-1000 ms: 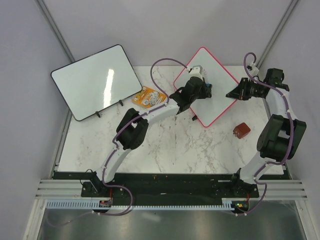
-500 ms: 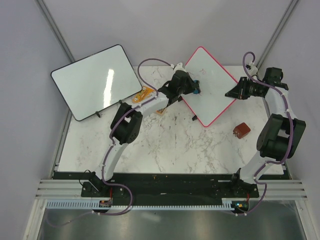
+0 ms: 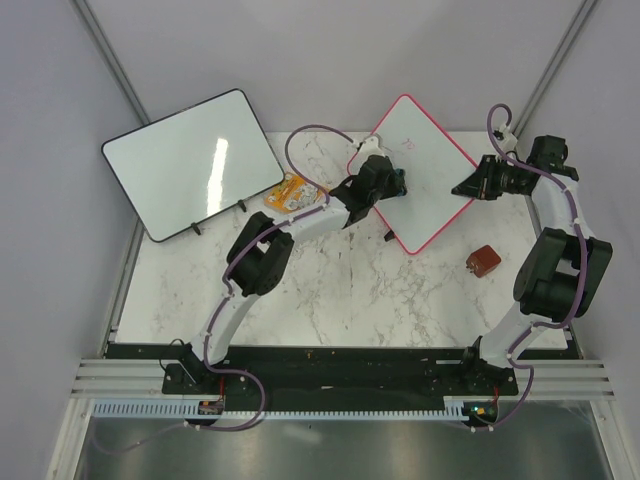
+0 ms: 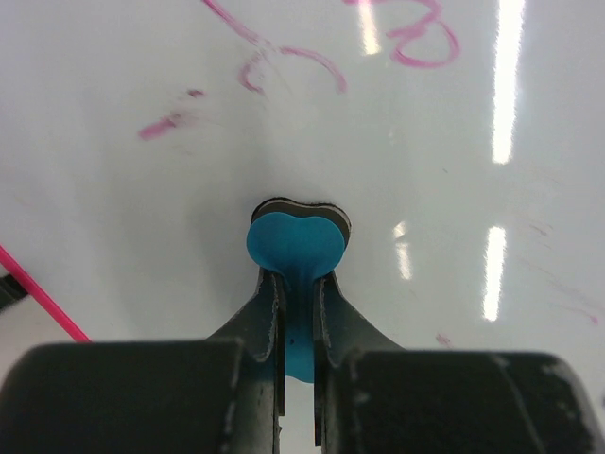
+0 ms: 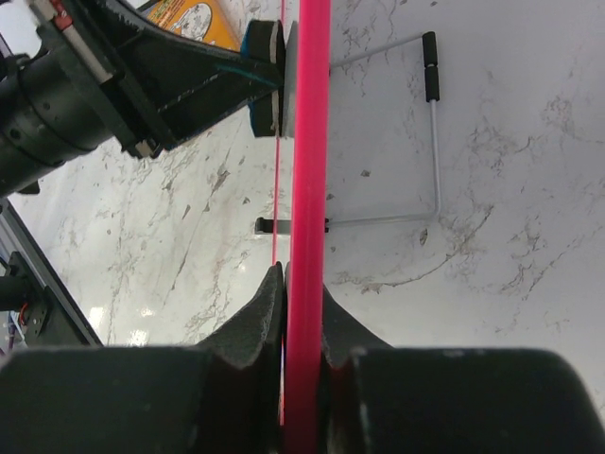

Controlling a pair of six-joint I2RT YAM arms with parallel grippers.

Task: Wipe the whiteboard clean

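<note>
The pink-framed whiteboard (image 3: 420, 180) stands tilted at the back of the table, with faint pink writing (image 4: 284, 61) on its face. My left gripper (image 3: 392, 182) is shut on a blue eraser (image 4: 297, 244) and presses it flat against the board's left part, just below the marks. My right gripper (image 3: 470, 187) is shut on the board's right edge; in the right wrist view the pink frame (image 5: 307, 189) runs between the fingers (image 5: 260, 317), and the eraser (image 5: 261, 71) shows further along it.
A larger black-framed whiteboard (image 3: 190, 160) leans at the back left. An orange packet (image 3: 293, 193) lies beside the left arm. A small brown-red block (image 3: 484, 261) sits on the marble table (image 3: 330, 290) at the right. The board's wire stand (image 5: 430, 142) rests on the table.
My left gripper with the eraser has swung left off the board's middle to its left edge, then back right onto its left part. Pink marks show near the board's top. The right gripper has not moved.
</note>
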